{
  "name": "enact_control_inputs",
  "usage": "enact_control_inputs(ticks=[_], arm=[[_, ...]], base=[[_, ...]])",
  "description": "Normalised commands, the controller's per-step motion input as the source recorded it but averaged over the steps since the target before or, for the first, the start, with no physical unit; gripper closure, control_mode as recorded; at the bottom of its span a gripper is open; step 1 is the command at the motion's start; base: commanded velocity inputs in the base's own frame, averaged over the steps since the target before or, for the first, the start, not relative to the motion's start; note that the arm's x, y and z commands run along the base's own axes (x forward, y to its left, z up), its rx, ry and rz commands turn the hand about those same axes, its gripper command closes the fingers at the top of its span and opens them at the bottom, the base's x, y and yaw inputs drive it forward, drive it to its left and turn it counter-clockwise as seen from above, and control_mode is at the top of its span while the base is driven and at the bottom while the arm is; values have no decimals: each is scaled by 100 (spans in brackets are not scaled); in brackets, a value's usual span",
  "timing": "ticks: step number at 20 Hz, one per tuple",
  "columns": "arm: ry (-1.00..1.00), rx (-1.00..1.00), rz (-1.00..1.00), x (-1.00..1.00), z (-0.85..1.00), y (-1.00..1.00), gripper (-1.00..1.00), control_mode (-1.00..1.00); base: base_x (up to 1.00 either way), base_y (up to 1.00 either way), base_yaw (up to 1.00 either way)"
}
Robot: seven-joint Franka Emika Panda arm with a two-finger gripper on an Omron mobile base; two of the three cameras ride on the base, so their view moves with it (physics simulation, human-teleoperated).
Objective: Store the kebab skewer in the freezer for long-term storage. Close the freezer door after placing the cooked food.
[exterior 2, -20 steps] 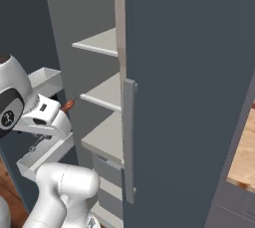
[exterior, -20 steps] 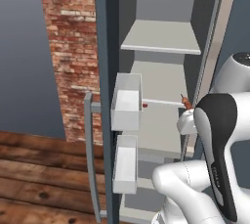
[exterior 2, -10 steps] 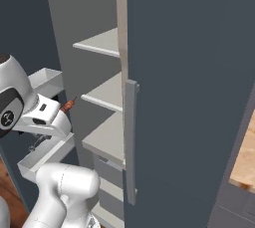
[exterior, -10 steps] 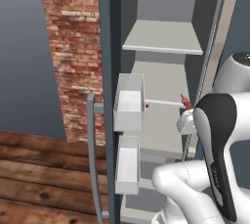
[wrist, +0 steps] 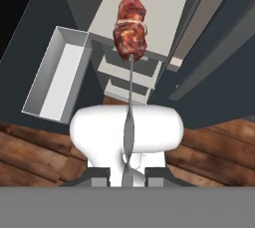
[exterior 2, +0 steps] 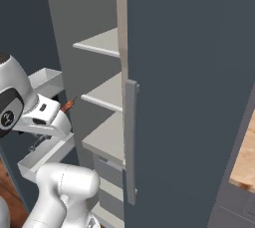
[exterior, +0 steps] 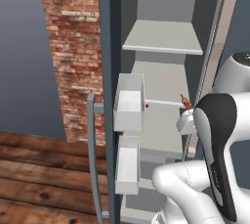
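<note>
The tool (wrist: 127,170) has its fingers apart on either side of the thin stick end of the kebab skewer (wrist: 130,20), and the reddish-brown meat chunks stand out beyond it, toward the white shelves. In the left base view the skewer (exterior: 186,102) shows as a small reddish tip just above the white wrist of the arm, in front of the middle shelf (exterior: 163,104) of the freezer (exterior: 168,47). It is not resting on the shelf; it hangs in the air at the open front of the freezer. The freezer door (exterior: 108,120) is swung wide open to the left of the shelves, with two white bins (exterior: 129,101) on its inner face and a long grey bar handle (exterior: 91,154) on its outer side. In the right base view the skewer (exterior 2: 67,105) is left of the shelves, near the upper door bin (exterior 2: 46,79). A red brick wall (exterior: 71,47) stands behind the open door, and a wooden floor (exterior: 44,179) lies below it.
</note>
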Motion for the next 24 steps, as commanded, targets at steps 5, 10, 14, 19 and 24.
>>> enact_control_inputs(ticks=[5, 10, 14, 19, 24], arm=[[0, 0, 0, 0, 0, 0, 100, 100], [-4, 0, -3, 0, -1, 0, 100, -100], [-13, 0, -13, 2, -9, 0, 100, -100], [-22, -5, -18, 26, -20, 2, 100, -100], [-13, 0, -13, 19, -7, 0, 100, -100]], base=[[0, 0, 0], [0, 0, 0], [0, 0, 0], [0, 0, 0], [0, 0, 0]])
